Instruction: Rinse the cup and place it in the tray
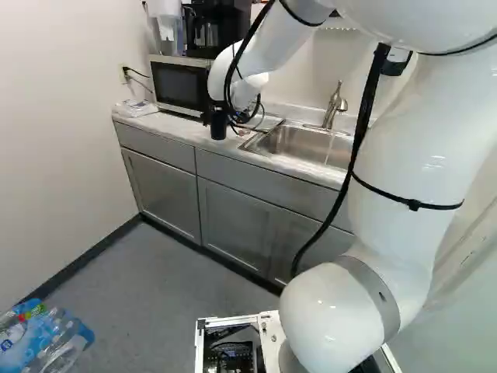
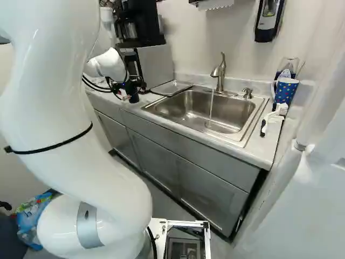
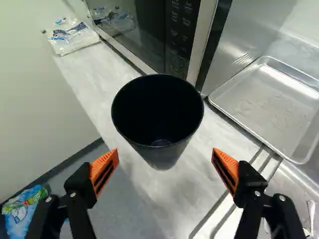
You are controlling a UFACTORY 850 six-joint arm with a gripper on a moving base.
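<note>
Clearly, the gripper (image 2: pixel 132 87) stood wide, its fingers well apart, with the black cup (image 3: pixel 164 152) ahead of them on the counter (image 3: pixel 99 84), near the microwave (image 3: pixel 144 30). Water (image 2: pixel 211 110) ran into the sink (image 2: pixel 186 108) beside the metal tray (image 3: pixel 269 104).

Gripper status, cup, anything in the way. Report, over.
Gripper open, holding nothing. Black cup upright on counter, lined up between the fingers. Nothing seen blocking the fingers; microwave close beyond cup.
</note>
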